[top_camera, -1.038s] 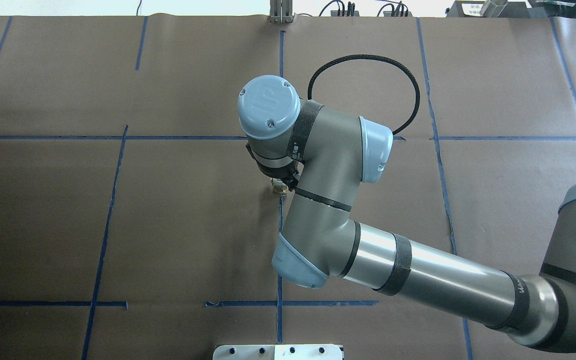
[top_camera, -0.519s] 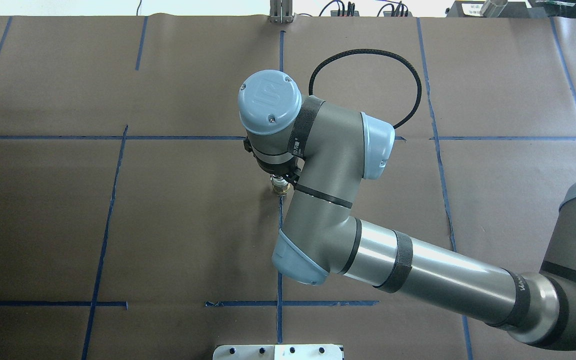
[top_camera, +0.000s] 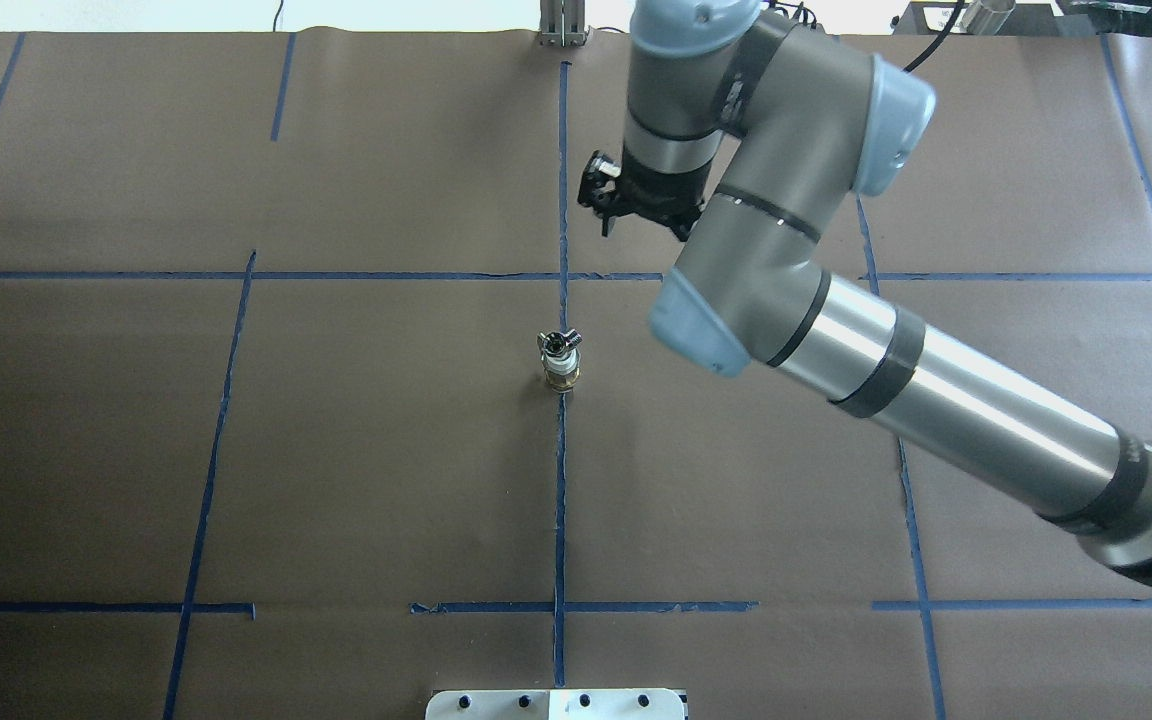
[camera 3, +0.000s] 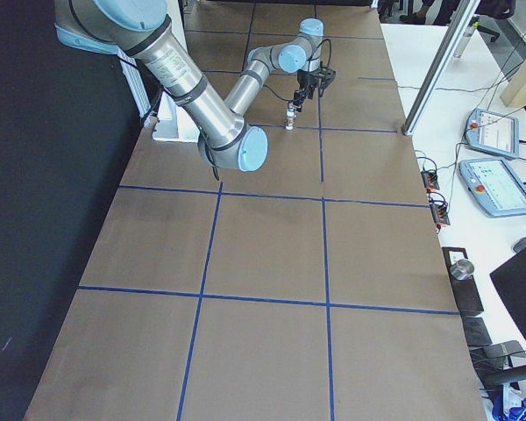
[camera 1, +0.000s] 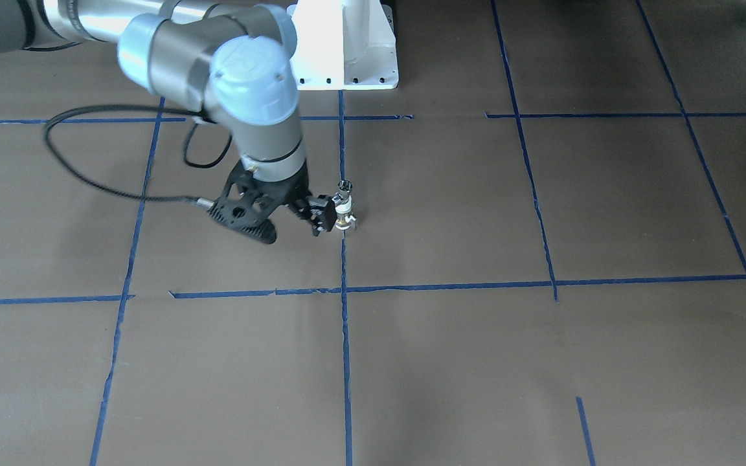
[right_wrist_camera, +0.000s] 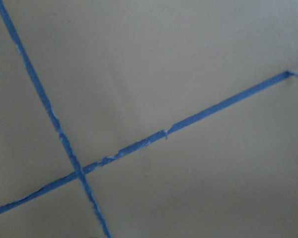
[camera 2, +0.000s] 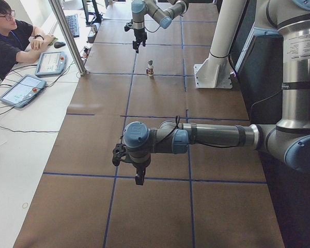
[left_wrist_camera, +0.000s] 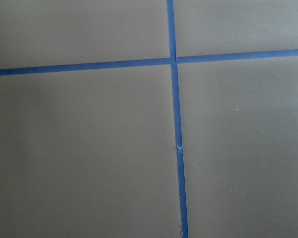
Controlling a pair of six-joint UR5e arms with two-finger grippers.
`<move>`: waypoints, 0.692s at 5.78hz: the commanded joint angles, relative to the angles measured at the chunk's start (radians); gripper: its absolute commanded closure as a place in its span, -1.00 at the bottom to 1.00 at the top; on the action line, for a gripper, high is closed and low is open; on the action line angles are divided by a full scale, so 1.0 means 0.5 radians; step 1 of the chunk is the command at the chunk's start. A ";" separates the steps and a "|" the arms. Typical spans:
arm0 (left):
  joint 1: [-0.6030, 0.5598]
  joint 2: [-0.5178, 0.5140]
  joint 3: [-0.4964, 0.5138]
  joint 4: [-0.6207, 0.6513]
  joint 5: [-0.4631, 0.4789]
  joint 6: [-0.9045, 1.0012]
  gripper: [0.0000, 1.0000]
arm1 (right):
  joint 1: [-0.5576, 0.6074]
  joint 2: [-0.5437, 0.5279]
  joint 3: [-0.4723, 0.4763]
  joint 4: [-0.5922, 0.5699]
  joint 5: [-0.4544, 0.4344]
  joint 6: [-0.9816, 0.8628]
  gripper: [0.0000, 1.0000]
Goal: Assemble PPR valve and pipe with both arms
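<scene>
PPR valve (top_camera: 562,376) stands upright at frame centre on the counter (top_camera: 336,450), with the pipe (top_camera: 558,343) seated on top. Right gripper (top_camera: 641,222) is at upper centre, open and empty. Left gripper (camera 2: 139,177): empty; cannot tell whether open or closed. The parts appear joined; the next move is to retract without toppling them.

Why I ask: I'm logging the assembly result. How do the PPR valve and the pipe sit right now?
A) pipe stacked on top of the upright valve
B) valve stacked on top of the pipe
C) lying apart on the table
A: in the overhead view the silver pipe sits on top of the white-and-brass PPR valve, and the stack stands upright on the table.
</scene>
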 commanded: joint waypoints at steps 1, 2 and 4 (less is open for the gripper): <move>0.000 0.009 0.006 0.003 0.014 0.006 -1.00 | 0.372 -0.154 -0.107 -0.016 0.269 -0.638 -1.00; 0.000 0.012 0.010 0.000 0.011 0.018 -1.00 | 0.529 -0.291 -0.107 -0.050 0.292 -1.024 -1.00; 0.000 0.015 -0.012 0.006 0.005 0.016 -1.00 | 0.882 -0.677 -0.080 -0.041 0.326 -1.877 -1.00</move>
